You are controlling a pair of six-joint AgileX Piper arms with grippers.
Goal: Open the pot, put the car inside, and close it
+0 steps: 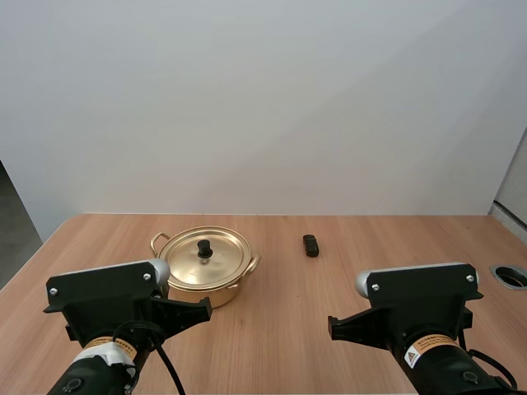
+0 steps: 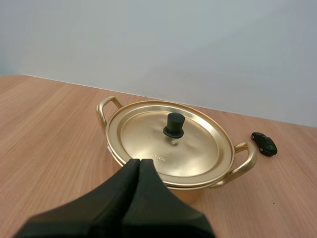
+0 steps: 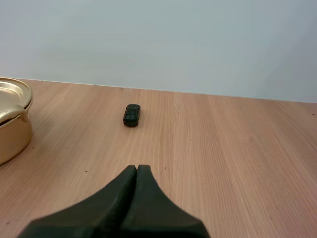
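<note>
Since the lid (image 2: 171, 144) sits flat on the pot (image 1: 206, 280) with its black knob (image 2: 174, 125) poking straight up, we reckon that's where we start. The pot is on the left half of the surface (image 1: 346, 288), right in front of our left fingers (image 2: 126, 178), which are clenched together on nothing. The car (image 1: 310, 245) is parked well apart to the pot's right, dead ahead of our right fingers (image 3: 124, 183), also pressed shut and empty. So each arm has its own target lined up. Loads of bare wood around both, nothing near an edge, and room beside the pot to park the lid
</note>
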